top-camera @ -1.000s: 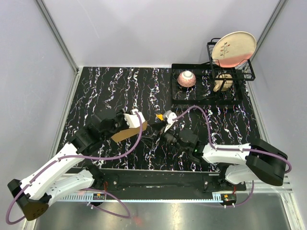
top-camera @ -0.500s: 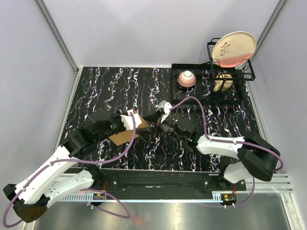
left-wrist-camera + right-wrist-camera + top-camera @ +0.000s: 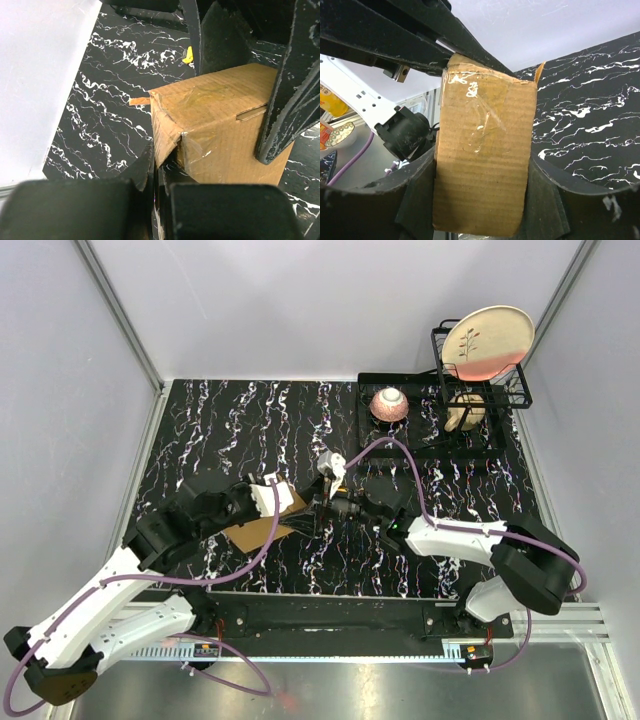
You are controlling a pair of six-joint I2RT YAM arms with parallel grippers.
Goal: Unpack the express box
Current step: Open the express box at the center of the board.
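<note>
Right gripper (image 3: 316,508) just slid over and squeezed in on the express box (image 3: 250,532), just left of centre frame, with the left gripper (image 3: 283,508) still pinched tight on its corner, so flap-opening looks next.

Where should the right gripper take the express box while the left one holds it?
At its free taped end, coming end-on from the side opposite the left gripper, which clamps the other end. Set the right gripper astride the express box, fingers on its two flat, parallel side faces. That width fits between them, so the hold should sit square.
</note>
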